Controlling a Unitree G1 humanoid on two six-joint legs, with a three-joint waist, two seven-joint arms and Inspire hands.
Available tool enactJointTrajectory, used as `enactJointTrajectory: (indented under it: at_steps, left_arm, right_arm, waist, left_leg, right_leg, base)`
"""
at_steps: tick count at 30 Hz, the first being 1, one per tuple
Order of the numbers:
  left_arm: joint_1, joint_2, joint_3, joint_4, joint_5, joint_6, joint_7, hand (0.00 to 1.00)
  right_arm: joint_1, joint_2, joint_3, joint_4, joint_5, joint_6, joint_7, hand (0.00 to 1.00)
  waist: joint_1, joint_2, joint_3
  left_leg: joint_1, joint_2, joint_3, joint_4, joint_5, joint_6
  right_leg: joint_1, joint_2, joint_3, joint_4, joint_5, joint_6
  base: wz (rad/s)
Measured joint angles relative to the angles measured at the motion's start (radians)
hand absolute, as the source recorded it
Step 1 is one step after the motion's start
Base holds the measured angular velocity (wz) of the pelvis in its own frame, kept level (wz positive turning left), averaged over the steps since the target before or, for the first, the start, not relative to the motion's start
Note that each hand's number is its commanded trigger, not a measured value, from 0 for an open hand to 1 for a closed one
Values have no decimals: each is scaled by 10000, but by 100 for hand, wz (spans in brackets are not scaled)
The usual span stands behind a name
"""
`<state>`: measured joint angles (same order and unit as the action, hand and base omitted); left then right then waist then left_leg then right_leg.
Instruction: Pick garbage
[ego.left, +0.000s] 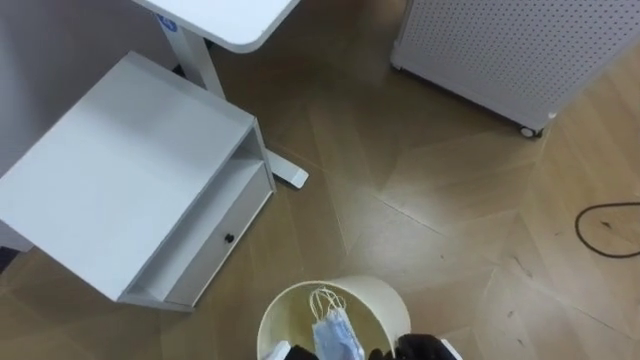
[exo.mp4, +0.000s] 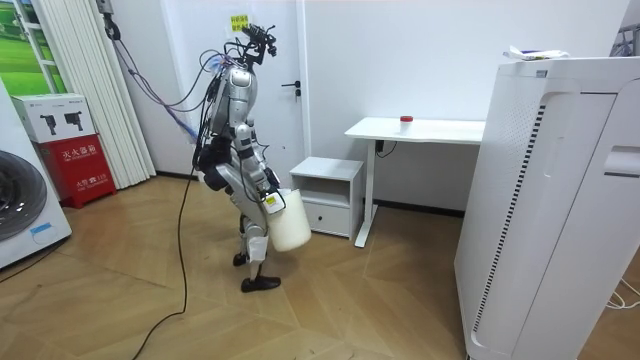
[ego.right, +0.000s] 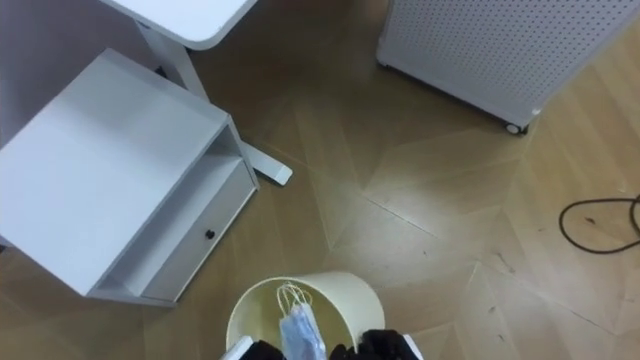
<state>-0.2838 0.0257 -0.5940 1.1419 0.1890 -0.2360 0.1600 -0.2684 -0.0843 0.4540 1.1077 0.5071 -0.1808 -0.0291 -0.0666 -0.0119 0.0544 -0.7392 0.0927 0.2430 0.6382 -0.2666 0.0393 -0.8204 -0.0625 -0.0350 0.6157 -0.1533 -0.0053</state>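
Right hand (ego.left: 424, 348): dark, at near rim of waste bin (ego.left: 388, 298), bottom edge of eye view; mostly cut off, gripping rim.
Left hand (ego.left: 288, 353): dark, over bin's open mouth; grip can't be told.
Bin: round, cream, open top, held at rim by right hand in front of robot, clear of floor per room view.
Garbage: blue face mask (ego.left: 336, 336) w/ white ear loops, at bin's mouth, toward near side.
Underfoot: wood parquet floor (ego.left: 420, 200).
Ahead-left, well apart from bin: white bedside cabinet (ego.left: 120, 180), open shelf over drawer w/ dark knob.
Beyond it: white desk (ego.left: 225, 15), its foot just beside cabinet corner.
Ahead-right: white perforated unit (ego.left: 500, 50) on castors.
Room view: robot stands just at room view's left of cabinet; small red item (exo.mp4: 405, 121) on desk; tall white appliance (exo.mp4: 560, 200) at room view's right.
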Motion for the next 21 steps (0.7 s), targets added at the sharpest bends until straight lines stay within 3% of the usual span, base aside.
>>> enactJointTrajectory:
  at_steps: [9, 21]
  left_arm:
    - [59, 209, -126, 71, 1, 69, -400, 0]
    - [55, 267, 11, 58, 19, 74, -561, 0]
  right_arm:
    - [-60, -1, -49, 162, 355, 71, 34, 100]
    - [-45, -21, -119, 255, 358, 70, 45, 100]
  waist:
    - [200, 0, 0]
    - [381, 31, 24]
  left_leg:
    - [-2, -3, 14, -70, 0, 1]
    - [94, 12, 13, -59, -1, 1]
  right_leg:
    - [14, 9, 6, -113, 47, 15]
    - [121, 39, 19, -129, 57, 18]
  base:
    - [0]
    - [0]
